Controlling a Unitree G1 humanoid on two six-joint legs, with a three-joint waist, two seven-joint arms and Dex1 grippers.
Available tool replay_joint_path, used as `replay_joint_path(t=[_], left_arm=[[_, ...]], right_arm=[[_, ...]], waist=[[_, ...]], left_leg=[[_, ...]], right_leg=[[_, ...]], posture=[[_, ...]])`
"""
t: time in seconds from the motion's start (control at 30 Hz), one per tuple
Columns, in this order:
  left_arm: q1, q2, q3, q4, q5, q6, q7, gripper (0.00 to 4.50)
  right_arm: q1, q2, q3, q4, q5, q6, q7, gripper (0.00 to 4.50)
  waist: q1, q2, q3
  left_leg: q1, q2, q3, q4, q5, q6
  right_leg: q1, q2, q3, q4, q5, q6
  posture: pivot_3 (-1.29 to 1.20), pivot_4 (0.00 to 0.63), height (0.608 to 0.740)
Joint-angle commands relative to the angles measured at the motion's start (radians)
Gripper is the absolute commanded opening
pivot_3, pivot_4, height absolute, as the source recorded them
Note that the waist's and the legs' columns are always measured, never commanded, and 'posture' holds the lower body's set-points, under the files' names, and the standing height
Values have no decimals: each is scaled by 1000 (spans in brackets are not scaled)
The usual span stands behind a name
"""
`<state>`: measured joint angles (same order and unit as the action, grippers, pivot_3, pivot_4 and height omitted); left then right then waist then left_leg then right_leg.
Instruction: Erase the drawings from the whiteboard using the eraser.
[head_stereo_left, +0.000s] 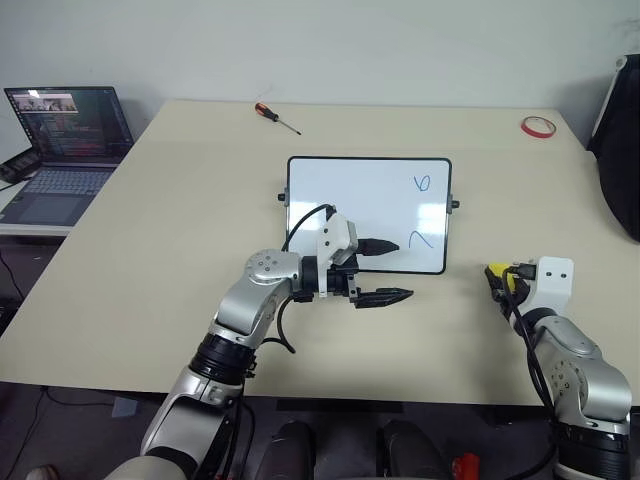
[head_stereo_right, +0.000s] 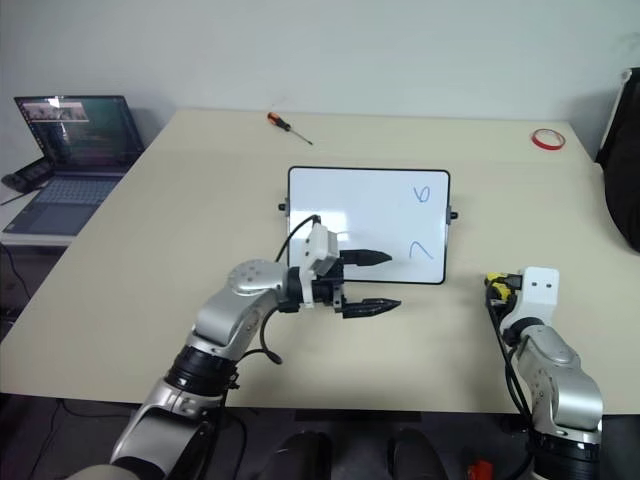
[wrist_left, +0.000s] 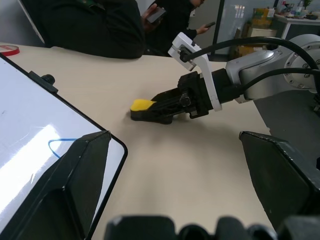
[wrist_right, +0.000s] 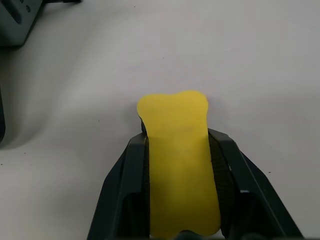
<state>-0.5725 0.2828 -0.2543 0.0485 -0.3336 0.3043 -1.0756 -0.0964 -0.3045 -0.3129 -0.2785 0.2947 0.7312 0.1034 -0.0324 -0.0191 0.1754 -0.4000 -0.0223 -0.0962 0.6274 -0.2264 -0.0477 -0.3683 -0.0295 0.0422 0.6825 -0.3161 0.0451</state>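
Observation:
The whiteboard (head_stereo_left: 340, 200) lies flat in the middle of the table. Two of the blue drawings show on its right side: a small loop (head_stereo_left: 421, 183) and a hook-like stroke (head_stereo_left: 420, 240). My left gripper (head_stereo_left: 400, 270) points to the right over the board's near edge, open and empty, with one finger over the board and the other over the table. Right of the board, my right gripper (head_stereo_left: 499, 279) rests on the table, shut on the yellow eraser (wrist_right: 177, 150). The eraser (wrist_left: 142, 105) is squeezed between the two black fingers and its front end sticks out past them.
An open laptop (head_stereo_left: 65, 140) sits on a side surface at the far left. A red-handled screwdriver (head_stereo_left: 277, 117) lies at the table's far edge and a red tape ring (head_stereo_left: 538, 126) at the far right corner. A person in dark clothes (wrist_left: 90, 25) stands beyond the table's right side.

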Motion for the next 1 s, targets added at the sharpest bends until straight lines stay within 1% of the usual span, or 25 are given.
replay_joint_path(t=[0.03,0.17,0.27,0.4,0.47,0.6,0.73,1.0], left_arm=[[-7,-7,5,-36,-13,0,5,4500],[25,-1,16,-75,5,-19,47,4500],[40,-30,63,-72,70,-97,198,4500],[59,-55,96,-59,128,-154,333,4500],[75,-65,106,-48,174,-186,410,4500],[81,-81,100,-20,207,-219,461,4500],[64,-91,98,12,220,-247,479,4500],[34,-106,93,59,221,-281,475,4500]], right_arm=[[-5,-8,-11,-35,-8,-26,-5,1217],[28,-2,38,-80,-38,-85,7,1217],[46,17,58,-91,-73,-145,-15,1217],[29,26,84,-80,-118,-227,-31,1217],[-6,37,98,-56,-134,-273,-38,1217],[-65,20,136,10,-178,-344,-16,1217],[-152,14,146,85,-195,-395,-7,1217],[-404,47,148,300,-193,-509,-11,1217]], waist=[[0,0,0],[-1,0,0],[0,0,0],[0,0,0],[-1,0,0],[1,0,0],[1,0,0],[-2,0,0]], left_leg=[[0,0,0,0,0,0],[0,0,0,0,0,0],[0,0,0,0,0,0],[0,0,0,1,0,0],[0,0,0,0,0,0],[0,0,0,0,0,0],[0,0,0,1,0,0],[0,0,1,0,0,0]], right_leg=[[0,0,0,0,0,0],[0,0,0,0,0,0],[0,0,0,0,0,0],[0,0,0,0,0,0],[0,0,0,0,0,0],[0,0,0,0,0,0],[0,0,0,0,0,0],[-1,0,0,0,0,0]], posture=[[0,150,740],[0,150,740],[0,150,740],[0,150,740],[0,150,740],[0,150,740],[0,150,740],[0,150,740]])
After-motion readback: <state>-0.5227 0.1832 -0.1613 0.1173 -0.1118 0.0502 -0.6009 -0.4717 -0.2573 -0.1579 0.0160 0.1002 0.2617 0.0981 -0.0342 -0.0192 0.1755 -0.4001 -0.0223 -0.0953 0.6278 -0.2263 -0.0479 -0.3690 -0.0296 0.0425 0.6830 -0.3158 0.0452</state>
